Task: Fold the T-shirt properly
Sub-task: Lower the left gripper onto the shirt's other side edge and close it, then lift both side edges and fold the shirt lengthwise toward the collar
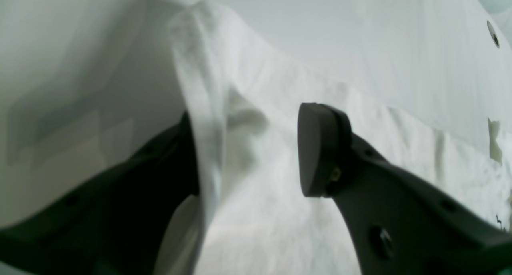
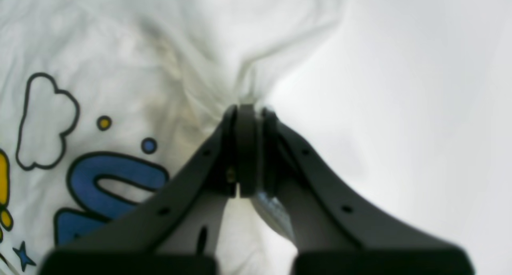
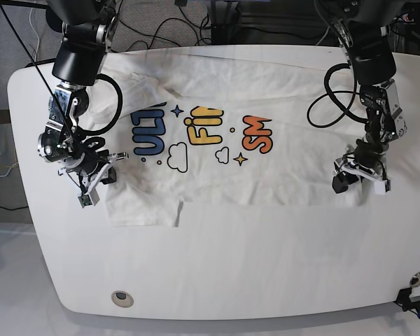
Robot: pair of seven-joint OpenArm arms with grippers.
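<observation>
The white T-shirt point(image 3: 280, 175) lies spread across the table point(image 3: 231, 266), with its colourful print facing up. My right gripper point(image 3: 103, 172) is at the shirt's left edge. In the right wrist view it point(image 2: 248, 107) is shut, pinching a bunched fold of the shirt point(image 2: 120, 47) beside the blue letters. My left gripper point(image 3: 360, 183) is at the shirt's right edge. In the left wrist view it point(image 1: 248, 155) is open, with a raised ridge of the shirt point(image 1: 280, 227) between its fingers, lying against the left finger. The right pad point(image 1: 320, 147) stands clear of the cloth.
The shirt's upper left corner point(image 3: 143, 210) is folded over. There is a round hole point(image 3: 122, 299) near the table's front edge and a clamp point(image 3: 409, 294) at the front right corner. Cables run behind the table. Bare tabletop point(image 2: 420, 87) lies beside the right gripper.
</observation>
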